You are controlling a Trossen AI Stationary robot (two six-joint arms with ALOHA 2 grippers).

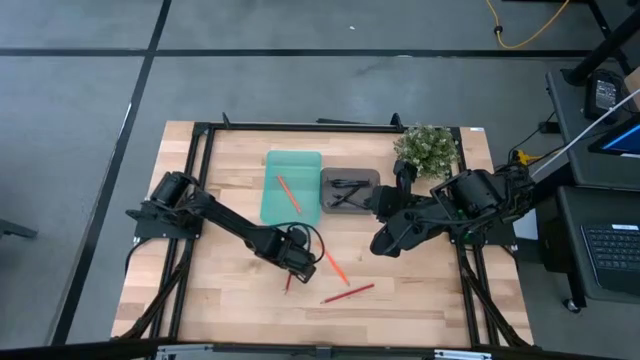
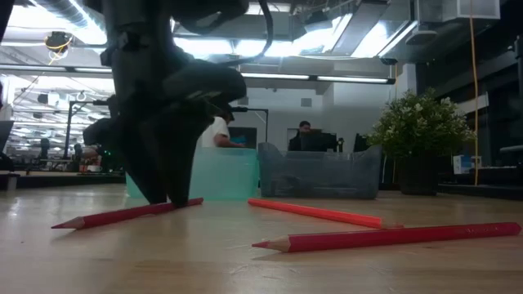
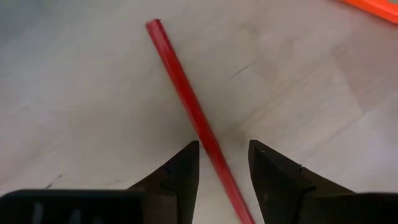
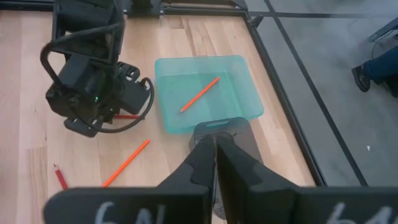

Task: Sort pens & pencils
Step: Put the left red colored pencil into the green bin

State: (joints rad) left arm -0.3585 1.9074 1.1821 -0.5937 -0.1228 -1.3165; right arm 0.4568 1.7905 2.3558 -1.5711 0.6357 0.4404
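My left gripper (image 1: pixel 291 268) is low over the table's near middle, pointing down and open. Its fingers (image 3: pixel 186 163) stand on either side of a red pencil (image 3: pixel 186 99) that lies flat on the wood, also in the low view (image 2: pixel 122 214). An orange pencil (image 1: pixel 335 265) and a second red pencil (image 1: pixel 348 292) lie flat to its right. One orange pencil (image 1: pixel 290 193) lies in the teal tray (image 1: pixel 305 160), and black pens (image 1: pixel 348 190) lie in the grey tray (image 1: pixel 366 177). My right gripper (image 4: pixel 216 149) is shut and empty, hovering near the grey tray (image 4: pixel 245 134).
A potted plant (image 1: pixel 427 148) stands at the far right corner, beside the grey tray. The two trays sit side by side at the table's far middle. Bare wood shows along the near edge and at the left. People sit in the room beyond the table (image 2: pixel 304 135).
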